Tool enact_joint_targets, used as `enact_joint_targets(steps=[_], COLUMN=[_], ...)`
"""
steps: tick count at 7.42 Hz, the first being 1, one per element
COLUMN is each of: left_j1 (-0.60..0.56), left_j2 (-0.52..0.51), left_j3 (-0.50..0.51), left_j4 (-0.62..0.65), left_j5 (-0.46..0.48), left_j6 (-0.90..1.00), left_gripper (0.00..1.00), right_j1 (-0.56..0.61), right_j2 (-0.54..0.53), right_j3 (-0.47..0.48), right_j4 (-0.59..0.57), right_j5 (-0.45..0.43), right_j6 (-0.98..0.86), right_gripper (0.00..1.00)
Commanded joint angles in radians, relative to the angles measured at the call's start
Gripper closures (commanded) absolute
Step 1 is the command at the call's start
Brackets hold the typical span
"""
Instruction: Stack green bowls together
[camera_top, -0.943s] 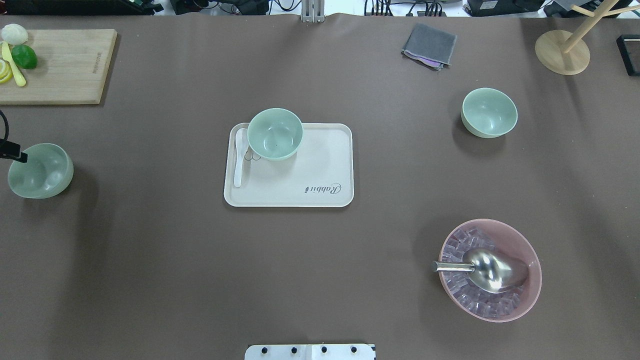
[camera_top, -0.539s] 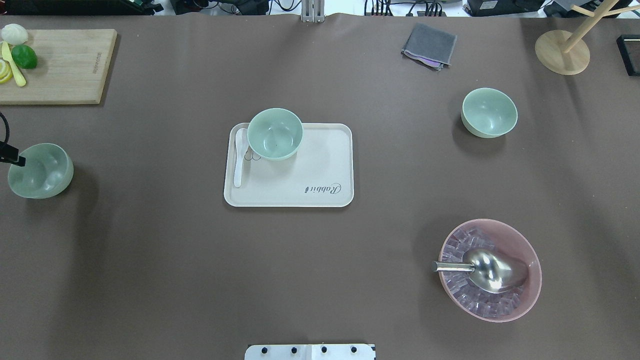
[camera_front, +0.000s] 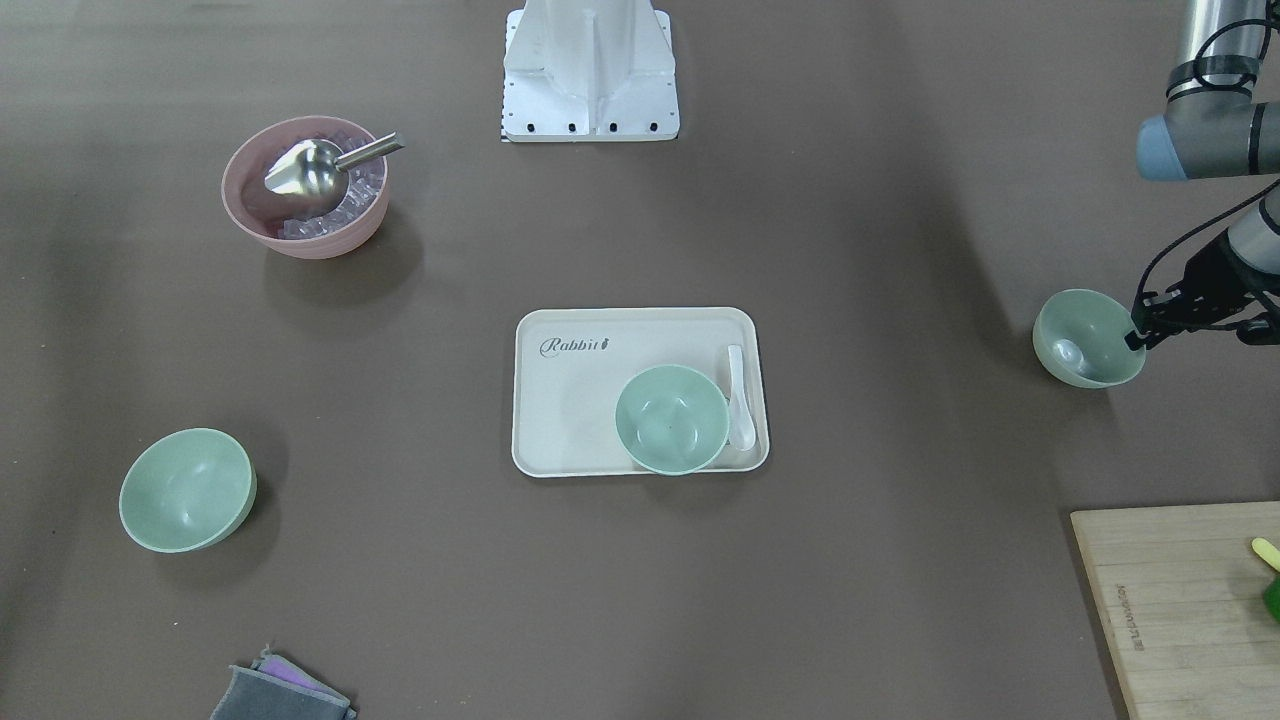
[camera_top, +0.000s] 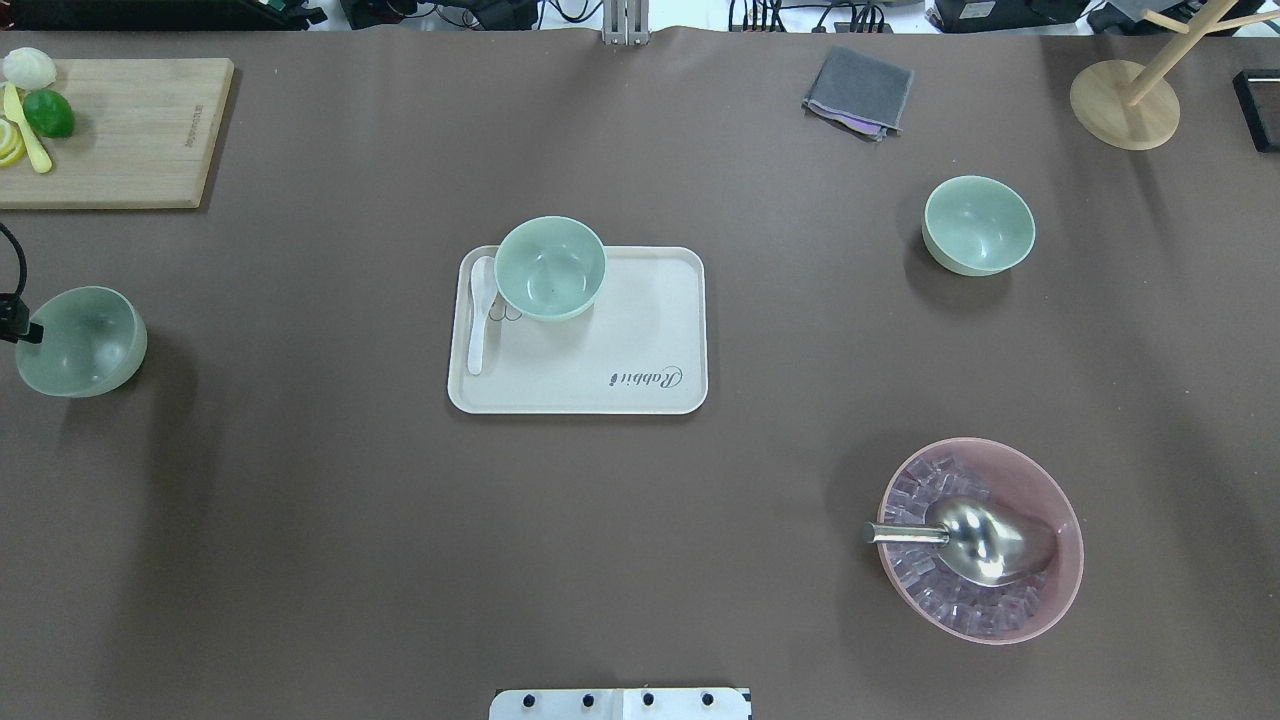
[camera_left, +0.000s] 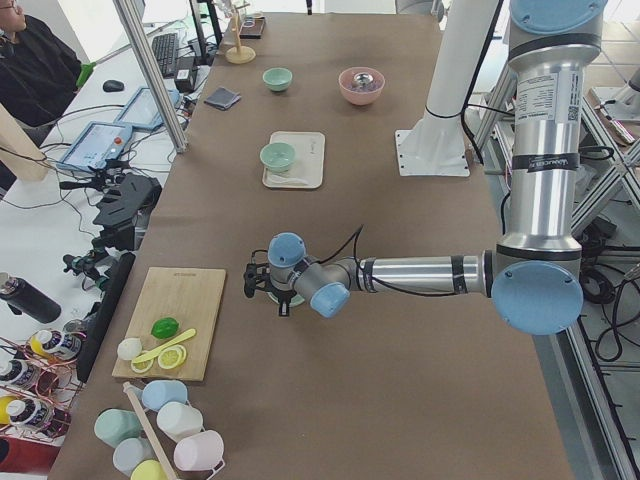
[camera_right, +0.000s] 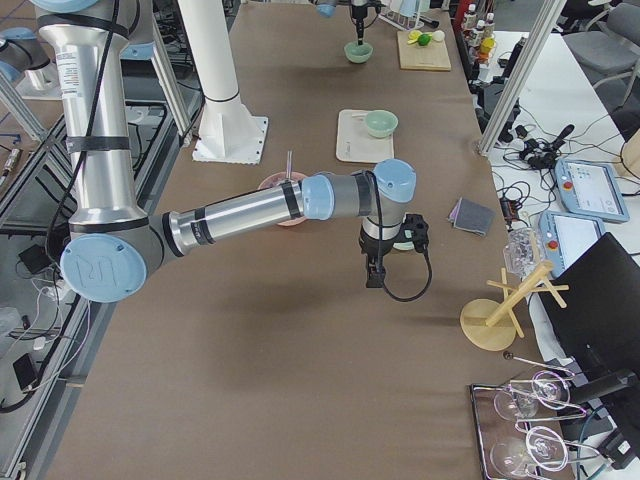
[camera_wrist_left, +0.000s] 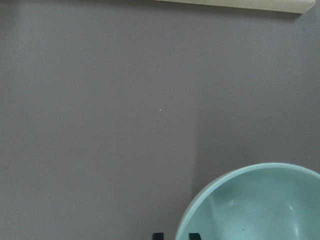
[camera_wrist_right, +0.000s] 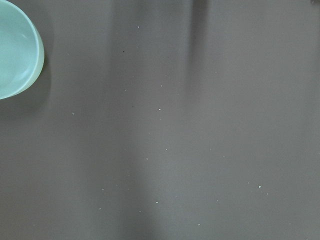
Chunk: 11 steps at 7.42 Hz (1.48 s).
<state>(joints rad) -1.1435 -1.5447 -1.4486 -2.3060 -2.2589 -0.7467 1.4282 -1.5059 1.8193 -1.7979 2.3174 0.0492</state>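
Edging toward 6 o'clock since earlier, our left gripper (camera_top: 27, 333) has fingertips (camera_wrist_left: 158, 235) astride the rim of the left green bowl (camera_top: 85, 345); clamped or not, we cannot tell. The middle green bowl (camera_top: 550, 268) sits at 11 o'clock on the tray (camera_top: 620, 300), the right green bowl (camera_top: 978, 225) at its 2 o'clock. Our right gripper (camera_right: 371, 272): cannot tell.

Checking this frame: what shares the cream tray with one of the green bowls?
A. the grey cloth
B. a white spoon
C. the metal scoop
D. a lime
B: the white spoon lies on the tray, right beside the green bowl at the tray's corner.
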Motion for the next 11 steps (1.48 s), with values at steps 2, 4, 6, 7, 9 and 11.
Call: enact_joint_targets(steps=[2,4,6,7,9,11], left_j1=[-0.001,-0.002,-0.021,-0.048,-0.074,-0.078], left_j2=[0.0,-0.014,-0.029,-0.085,-0.151,-0.196], left_j3=[-0.001,-0.006,-0.032,-0.042,-0.113,-0.136], left_j4=[-0.001,0.01,0.034,0.125,0.268,0.283], left_j5=[-0.007,-0.13,-0.166,-0.171,-0.163,-0.162], left_j6=[0.006,0.006,-0.002,-0.003,-0.054,-0.15], left_gripper=[1.0,1.0,1.0,1.0,1.0,1.0], right_j1=[0.0,0.0,0.0,-0.005,-0.054,-0.104], right_j2=[0.0,0.001,0.012,0.042,0.079,0.137], right_j3=[0.0,0.0,-0.006,-0.012,-0.023,-0.069], right_j4=[0.0,0.002,0.003,-0.011,0.002,0.005], right_j5=[-0.003,0.0,0.0,0.0,-0.001,-0.003], right_j6=[0.0,0.001,0.001,0.003,0.079,0.104], right_gripper=[0.0,0.0,0.0,0.0,0.0,0.0])
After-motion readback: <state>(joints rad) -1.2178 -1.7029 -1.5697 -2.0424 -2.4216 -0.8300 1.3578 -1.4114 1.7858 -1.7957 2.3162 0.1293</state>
